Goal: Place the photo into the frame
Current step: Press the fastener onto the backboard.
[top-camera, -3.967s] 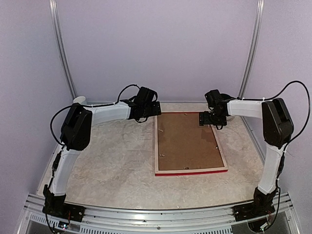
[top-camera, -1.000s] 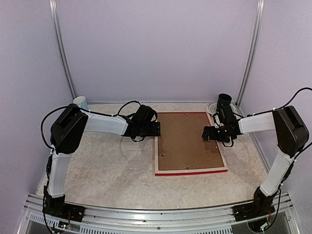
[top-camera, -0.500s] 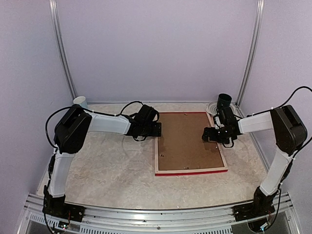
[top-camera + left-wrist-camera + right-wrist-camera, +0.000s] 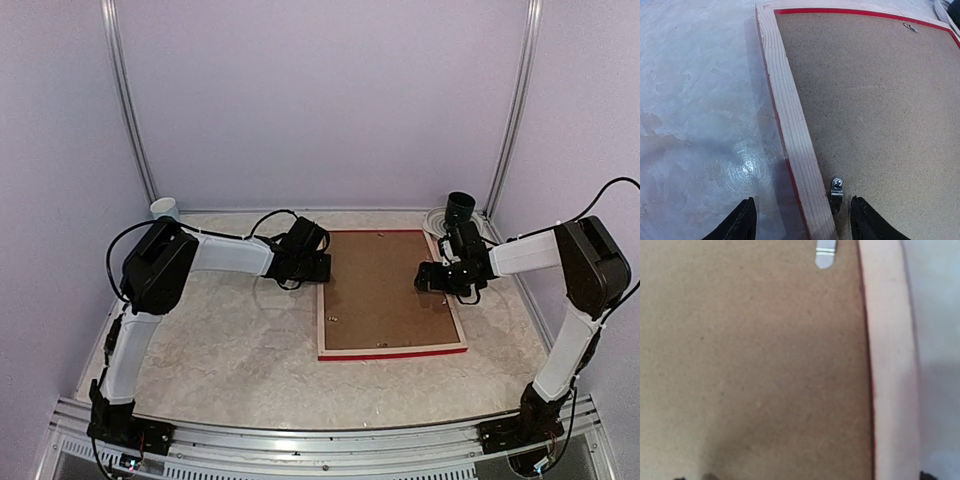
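Frame (image 4: pixel 322 318) lies face down on table (image 4: pixel 230 340), centre-right of top view. Left hand (image 4: pixel 801 224) spread wide astride its left rail. Right hand (image 4: pixel 430 277) over right rail, fingers parted.

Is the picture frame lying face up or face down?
Face down: the frame shows its pale wood back and brown backing board.
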`<state>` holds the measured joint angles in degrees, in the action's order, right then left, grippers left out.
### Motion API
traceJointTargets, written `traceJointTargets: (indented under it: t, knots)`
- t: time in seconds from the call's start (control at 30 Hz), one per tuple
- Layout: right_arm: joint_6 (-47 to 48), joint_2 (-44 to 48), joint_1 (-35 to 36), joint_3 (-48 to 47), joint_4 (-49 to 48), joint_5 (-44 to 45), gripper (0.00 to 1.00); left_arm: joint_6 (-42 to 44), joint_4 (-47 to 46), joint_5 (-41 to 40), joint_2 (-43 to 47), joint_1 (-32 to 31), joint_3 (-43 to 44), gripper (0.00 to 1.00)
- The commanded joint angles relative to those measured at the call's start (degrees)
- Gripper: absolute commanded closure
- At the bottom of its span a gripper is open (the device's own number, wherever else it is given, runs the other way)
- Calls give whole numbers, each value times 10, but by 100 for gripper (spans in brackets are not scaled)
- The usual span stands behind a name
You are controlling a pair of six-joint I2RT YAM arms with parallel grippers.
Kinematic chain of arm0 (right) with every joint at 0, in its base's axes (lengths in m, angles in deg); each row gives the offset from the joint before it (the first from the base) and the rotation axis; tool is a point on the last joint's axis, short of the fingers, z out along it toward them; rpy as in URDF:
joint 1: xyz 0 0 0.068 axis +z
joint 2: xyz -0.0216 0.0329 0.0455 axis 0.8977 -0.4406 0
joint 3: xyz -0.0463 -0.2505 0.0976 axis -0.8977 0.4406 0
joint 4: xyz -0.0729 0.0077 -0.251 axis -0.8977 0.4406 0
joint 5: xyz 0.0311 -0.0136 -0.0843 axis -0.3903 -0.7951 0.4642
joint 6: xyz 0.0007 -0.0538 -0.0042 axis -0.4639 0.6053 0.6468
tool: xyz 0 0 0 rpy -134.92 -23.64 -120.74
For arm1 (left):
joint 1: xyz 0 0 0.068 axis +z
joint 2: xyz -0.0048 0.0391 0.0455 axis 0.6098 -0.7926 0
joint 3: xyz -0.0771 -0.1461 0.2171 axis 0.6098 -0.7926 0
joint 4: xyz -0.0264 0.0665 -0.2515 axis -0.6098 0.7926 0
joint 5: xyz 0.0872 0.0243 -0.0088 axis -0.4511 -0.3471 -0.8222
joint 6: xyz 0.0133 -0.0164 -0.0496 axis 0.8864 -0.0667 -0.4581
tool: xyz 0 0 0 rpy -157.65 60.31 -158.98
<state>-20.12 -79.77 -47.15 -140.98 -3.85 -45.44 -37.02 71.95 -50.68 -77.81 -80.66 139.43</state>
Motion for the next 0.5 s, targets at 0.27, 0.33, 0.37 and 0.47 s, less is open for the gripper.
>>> traceJointTargets:
  t: [0.27,0.33,0.37,0.47]
  knots:
    - [-8,8,-3,9,-3,-10,1,11,14,-21,-17,4,24,47]
    - [-9,8,-3,10,-4,-10,1,12,14,-19,-21,4,27,47]
    - [-9,8,-4,10,-4,-9,1,12,16,-18,-24,4,29,47]
    - [-9,8,-4,10,-4,-12,1,12,13,-10,-24,5,29,45]
